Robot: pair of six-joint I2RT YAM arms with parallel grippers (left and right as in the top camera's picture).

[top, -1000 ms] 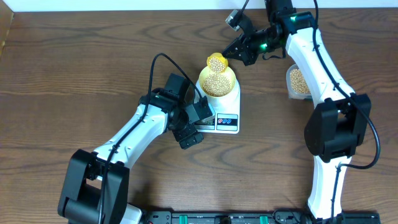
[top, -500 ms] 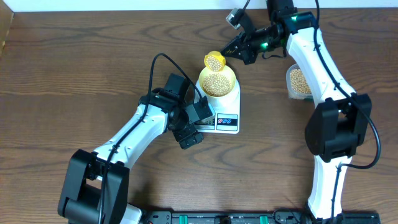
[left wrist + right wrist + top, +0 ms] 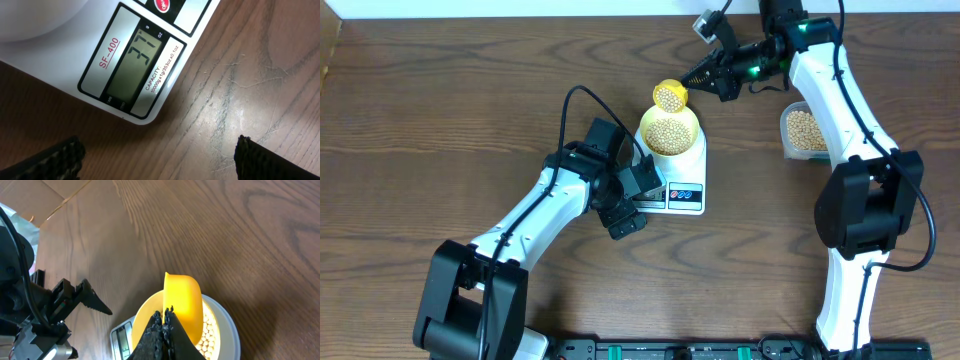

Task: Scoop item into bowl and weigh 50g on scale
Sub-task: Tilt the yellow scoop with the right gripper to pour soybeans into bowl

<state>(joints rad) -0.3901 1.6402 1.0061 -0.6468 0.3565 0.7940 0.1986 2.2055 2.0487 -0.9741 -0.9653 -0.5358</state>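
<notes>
Beans [image 3: 670, 136] fill the bowl [image 3: 644, 125] on the scale [image 3: 692, 170]. More lie in the scoop [image 3: 668, 96] over the scale's far edge and in a tub [image 3: 802, 131] well right of the scale. Small, hard and round, they will likely roll and scatter, so they are best moved with the scoop, held by its handle, where the right jaws are clamped. The left jaws gape empty over the surface [image 3: 250, 75] at the scale's front. The scale's face reads "SF-400" and "CAPACITY 10000g x 1g"; the display apparently shows 37.

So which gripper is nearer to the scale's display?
Left. The left gripper is open right beside the display, at the front edge of the scale. The right gripper holds the scoop at the far rim of the bowl.
</notes>
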